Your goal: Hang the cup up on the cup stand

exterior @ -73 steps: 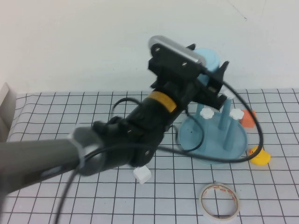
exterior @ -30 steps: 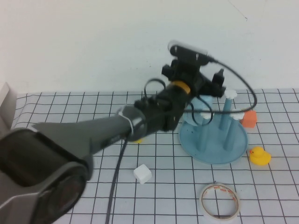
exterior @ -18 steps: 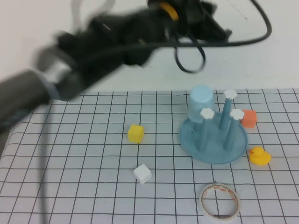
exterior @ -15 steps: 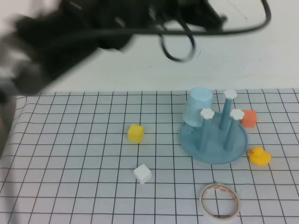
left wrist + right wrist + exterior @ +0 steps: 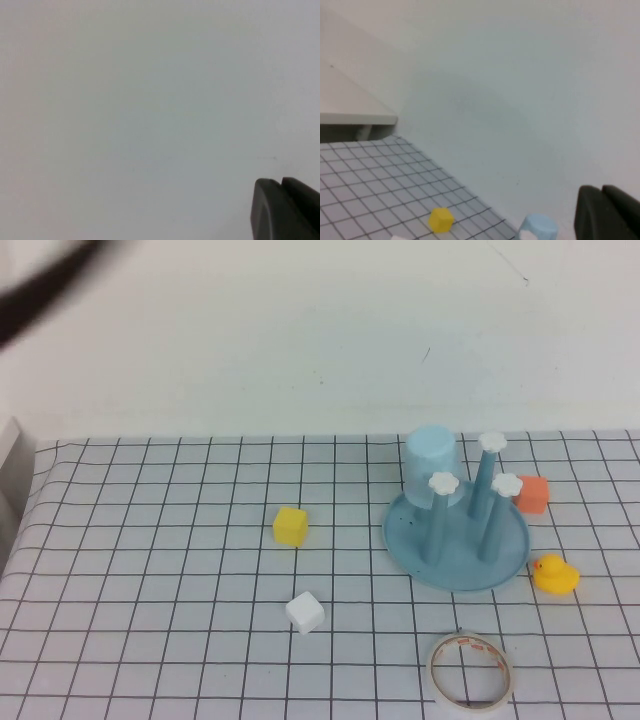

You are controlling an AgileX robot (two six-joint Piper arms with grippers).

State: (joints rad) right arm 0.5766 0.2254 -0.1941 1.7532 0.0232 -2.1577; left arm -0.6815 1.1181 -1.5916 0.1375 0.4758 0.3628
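Observation:
The light blue cup [image 5: 432, 468] sits upside down over the rear left peg of the blue-grey cup stand [image 5: 410, 535]. Three white-capped pegs [image 5: 491, 443] stand bare beside it. No gripper touches the cup. My left gripper [image 5: 281, 181] is out of the high view, where only a dark blur of its arm [image 5: 35, 280] shows at the top left; its wrist view shows the jaws together against the plain wall. My right gripper [image 5: 601, 188] is shut and empty, raised off to the side; its wrist view shows the cup [image 5: 538, 227] from afar.
A yellow cube [image 5: 290, 526] and a white cube [image 5: 304, 612] lie left of the stand. An orange cube [image 5: 533, 494] and a yellow duck [image 5: 554, 575] lie right of it. A tape ring [image 5: 470, 670] lies at the front.
My left arm carried the cup over the stand, left it upside down on the rear left peg, then swung up and left out of the high view.

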